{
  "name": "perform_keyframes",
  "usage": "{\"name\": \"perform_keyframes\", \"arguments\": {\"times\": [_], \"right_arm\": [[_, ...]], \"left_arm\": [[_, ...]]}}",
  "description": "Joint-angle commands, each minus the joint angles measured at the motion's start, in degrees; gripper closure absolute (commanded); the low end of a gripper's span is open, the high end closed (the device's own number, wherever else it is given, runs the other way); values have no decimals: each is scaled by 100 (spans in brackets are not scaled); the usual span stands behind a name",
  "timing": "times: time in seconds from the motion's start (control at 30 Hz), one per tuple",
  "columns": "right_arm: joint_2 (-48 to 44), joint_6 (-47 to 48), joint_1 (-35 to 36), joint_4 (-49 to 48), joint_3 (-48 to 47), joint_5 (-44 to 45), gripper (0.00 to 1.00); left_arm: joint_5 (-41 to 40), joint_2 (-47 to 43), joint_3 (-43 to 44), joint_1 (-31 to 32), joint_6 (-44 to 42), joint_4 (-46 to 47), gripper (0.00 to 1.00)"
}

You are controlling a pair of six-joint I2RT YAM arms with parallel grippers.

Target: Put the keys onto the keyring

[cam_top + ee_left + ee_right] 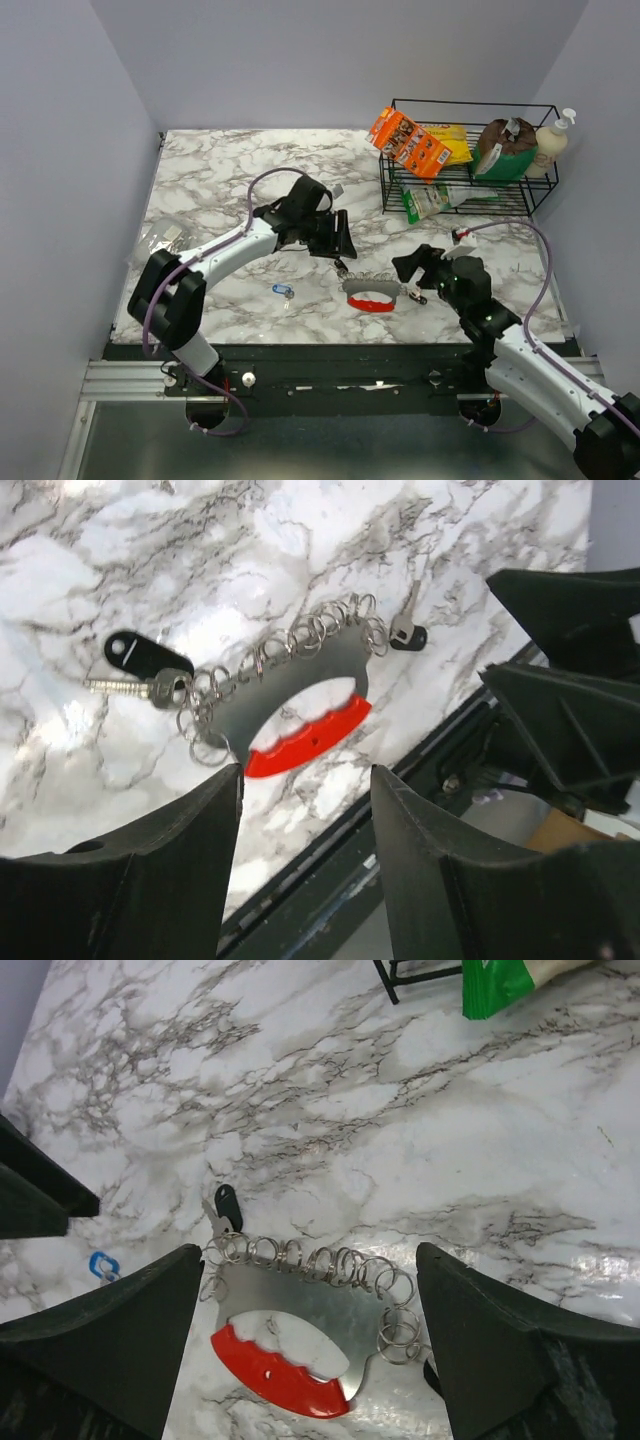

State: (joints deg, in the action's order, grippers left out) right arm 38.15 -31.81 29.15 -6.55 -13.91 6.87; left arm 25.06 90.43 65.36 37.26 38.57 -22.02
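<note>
The keyring (pixel 372 290) is a grey metal plate with several wire rings along its curved edge and a red plastic grip (pixel 371 303). It lies flat near the table's front edge and shows in the left wrist view (pixel 300 680) and the right wrist view (pixel 320 1305). A black-headed key (pixel 140 655) lies at one end of it and another (pixel 405 635) at the other end. The blue-headed key (pixel 282 290) lies apart to the left and also shows in the right wrist view (pixel 103 1265). My left gripper (pixel 343 258) is open and empty above the keyring's left end. My right gripper (pixel 408 272) is open and empty over its right end.
A black wire basket (pixel 470 150) with snack packs, a green bag and a pump bottle stands at the back right. A crumpled shiny lump (pixel 160 238) lies at the left edge. The table's front edge and metal rail (pixel 330 350) run just below the keyring.
</note>
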Motion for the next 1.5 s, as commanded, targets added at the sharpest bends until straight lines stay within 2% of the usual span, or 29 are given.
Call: {"name": "perform_keyframes", "arguments": {"times": [0.0,0.03,0.07,0.13,0.17,0.2,0.23,0.27,0.3,0.33,0.37,0.53,0.67,0.9,1.17,1.33,1.47], "right_arm": [[280,-1527,-23,1277,-551,219,7],[359,-1669,-23,1409,-577,113,8],[577,-1783,-23,1437,-586,-201,13],[789,-2047,-23,1437,-578,-528,18],[1025,-2144,-23,1428,-551,-895,25],[1123,-2336,-23,1402,-482,-1038,31],[1229,-2373,-32,1228,-429,-1196,40],[1308,-2400,-23,1156,-376,-1415,68],[1396,-2495,-23,1112,-332,-1478,84],[1414,-2531,-23,1103,-253,-1487,97],[1414,-2540,-23,1120,-226,-1418,100],[1073,-2698,-23,1812,-182,-785,100],[1168,-2909,-23,2034,-68,-415,100],[2274,-3138,-32,2043,-216,-441,100],[2899,-2883,-32,1666,-507,-274,100],[3470,-2401,-23,1280,-972,-335,100],[4321,-1900,-23,1156,-1605,-643,100]], "left_arm": [[-449,764,564,212,-376,171,52],[-449,904,644,247,-385,207,57],[-449,1176,740,273,-411,242,67],[-484,1441,1021,308,-481,269,72],[-502,1703,1109,343,-543,242,80],[-502,1828,1249,335,-569,225,85],[-554,1942,1303,344,-596,190,88],[-598,2134,1347,344,-631,163,92],[-625,2215,1347,344,-648,180,93],[-669,2285,1339,344,-666,198,94],[-704,2399,1313,344,-701,216,98],[-669,2549,944,361,-701,418,100],[-643,2611,663,370,-640,541,100],[-686,2392,-13,519,-456,787,100],[-765,1654,-1112,774,-43,963,100],[-739,1162,-1877,888,274,1042,100],[-625,670,-2185,1037,590,1165,100]]}}
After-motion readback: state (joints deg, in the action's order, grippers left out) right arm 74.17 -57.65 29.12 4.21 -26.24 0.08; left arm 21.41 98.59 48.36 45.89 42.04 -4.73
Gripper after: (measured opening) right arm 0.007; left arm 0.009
